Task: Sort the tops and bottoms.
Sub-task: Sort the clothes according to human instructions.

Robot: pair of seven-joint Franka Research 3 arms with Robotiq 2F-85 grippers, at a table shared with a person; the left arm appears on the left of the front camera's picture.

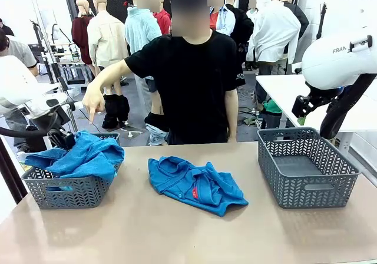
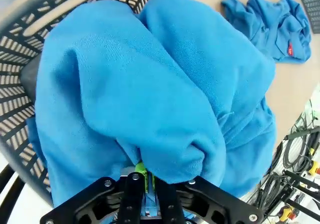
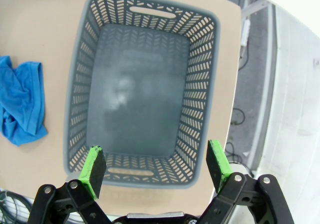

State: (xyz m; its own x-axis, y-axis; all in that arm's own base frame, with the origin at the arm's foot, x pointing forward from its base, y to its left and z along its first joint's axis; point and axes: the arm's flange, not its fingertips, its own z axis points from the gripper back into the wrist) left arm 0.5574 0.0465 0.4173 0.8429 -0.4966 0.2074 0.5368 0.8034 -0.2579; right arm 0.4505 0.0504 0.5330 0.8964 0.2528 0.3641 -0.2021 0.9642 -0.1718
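My left gripper (image 2: 141,171) is shut on a fold of a turquoise top (image 2: 150,94), which is draped over the left grey basket (image 1: 65,194). In the front view this top (image 1: 82,157) spills over the basket's rim beside the left gripper (image 1: 60,138). A royal blue top (image 1: 194,184) with a small red tag lies crumpled at the table's middle. My right gripper (image 3: 157,161) hangs open, with nothing in it, above the empty right grey basket (image 3: 75,84). The bottoms are out of view.
A person in a black shirt stands at the far side, and one hand (image 1: 92,106) points down towards the left basket. The right basket (image 1: 283,175) stands near the table's right edge. Bare tabletop (image 1: 177,234) stretches along the front.
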